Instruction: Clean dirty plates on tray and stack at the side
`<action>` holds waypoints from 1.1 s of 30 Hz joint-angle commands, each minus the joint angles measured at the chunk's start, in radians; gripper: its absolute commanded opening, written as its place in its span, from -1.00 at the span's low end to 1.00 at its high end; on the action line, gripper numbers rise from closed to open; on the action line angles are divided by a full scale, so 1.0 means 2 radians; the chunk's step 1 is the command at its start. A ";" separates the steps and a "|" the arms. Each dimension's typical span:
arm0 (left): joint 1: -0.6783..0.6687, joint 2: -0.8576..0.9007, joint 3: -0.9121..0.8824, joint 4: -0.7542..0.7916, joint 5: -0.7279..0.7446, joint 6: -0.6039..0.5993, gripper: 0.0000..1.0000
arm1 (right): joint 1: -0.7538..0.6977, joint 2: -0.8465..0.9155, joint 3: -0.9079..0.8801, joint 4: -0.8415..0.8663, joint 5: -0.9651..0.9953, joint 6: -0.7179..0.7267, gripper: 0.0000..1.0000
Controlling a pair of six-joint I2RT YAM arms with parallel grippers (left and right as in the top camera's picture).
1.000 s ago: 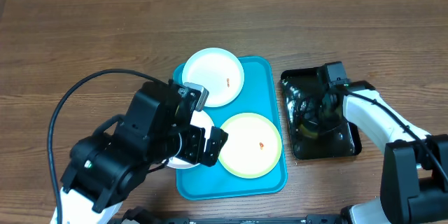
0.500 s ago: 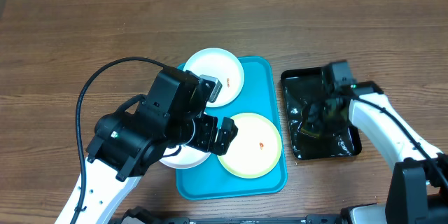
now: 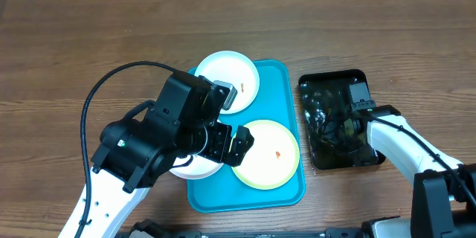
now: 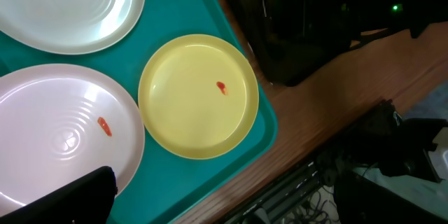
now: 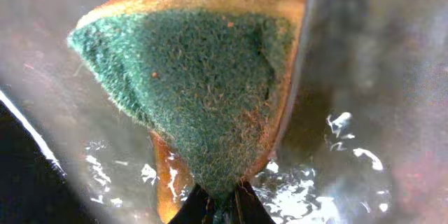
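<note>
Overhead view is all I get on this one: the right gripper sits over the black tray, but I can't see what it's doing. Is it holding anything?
Observer: Yes. In the right wrist view the right gripper is shut on one corner of a green scouring sponge with an orange backing.
Operator: The left arm hides most of one plate. Dirty too?
Observer: The left wrist view shows most of it: white, with an orange-red speck near its middle.
Operator: Is the black tray dry?
Observer: No. The right wrist view shows water glinting on its floor beside the sponge.
</note>
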 commanded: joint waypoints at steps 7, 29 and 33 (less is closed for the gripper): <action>0.002 -0.008 0.004 -0.001 0.003 0.010 0.99 | -0.003 0.005 0.090 -0.094 0.090 -0.015 -0.15; 0.002 0.009 -0.101 -0.004 -0.056 -0.100 1.00 | -0.004 0.006 0.006 -0.002 0.084 0.062 -0.92; -0.001 0.027 -0.143 0.045 -0.030 -0.093 0.85 | -0.004 0.005 0.014 -0.003 0.064 0.033 -0.93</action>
